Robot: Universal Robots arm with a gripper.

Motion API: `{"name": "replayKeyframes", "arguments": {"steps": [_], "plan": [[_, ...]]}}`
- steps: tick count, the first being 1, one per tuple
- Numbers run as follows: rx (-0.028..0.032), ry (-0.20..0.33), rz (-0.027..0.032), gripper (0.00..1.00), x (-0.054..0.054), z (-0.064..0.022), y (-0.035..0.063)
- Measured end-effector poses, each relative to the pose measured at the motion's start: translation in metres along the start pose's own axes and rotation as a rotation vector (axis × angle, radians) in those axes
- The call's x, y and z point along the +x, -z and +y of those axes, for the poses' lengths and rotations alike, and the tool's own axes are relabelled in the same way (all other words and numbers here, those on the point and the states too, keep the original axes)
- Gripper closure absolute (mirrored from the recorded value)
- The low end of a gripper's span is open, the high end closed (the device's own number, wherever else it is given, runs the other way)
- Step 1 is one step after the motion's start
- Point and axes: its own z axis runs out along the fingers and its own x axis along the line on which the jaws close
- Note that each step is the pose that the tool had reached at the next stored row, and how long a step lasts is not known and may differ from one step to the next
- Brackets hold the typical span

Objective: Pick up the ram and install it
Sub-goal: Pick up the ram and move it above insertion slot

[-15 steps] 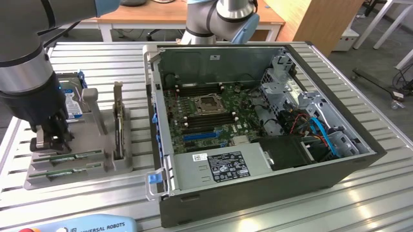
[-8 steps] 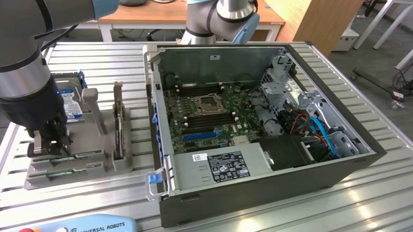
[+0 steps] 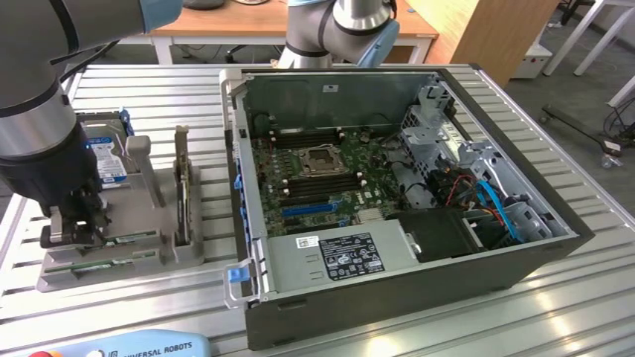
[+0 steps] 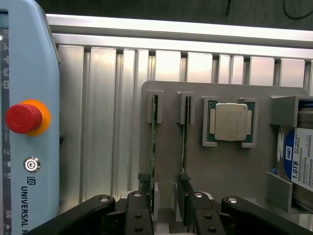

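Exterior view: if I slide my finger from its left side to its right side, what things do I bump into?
Pincer → upright dark card → processor socket → blue cables.

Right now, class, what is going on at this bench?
The robot arm's black hand is open and low over the grey parts holder, at the two thin green RAM sticks standing in its slots. Neither stick is lifted. The open dark computer case sits beside the holder, on the exterior view's right.
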Motion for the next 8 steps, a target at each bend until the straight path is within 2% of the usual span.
{"name": "replayKeyframes", "arguments": {"steps": [8], "plan": [[0.0001, 0.0, -0.0001, 0.65, 0.0002, -0.0001, -0.0035]]}}
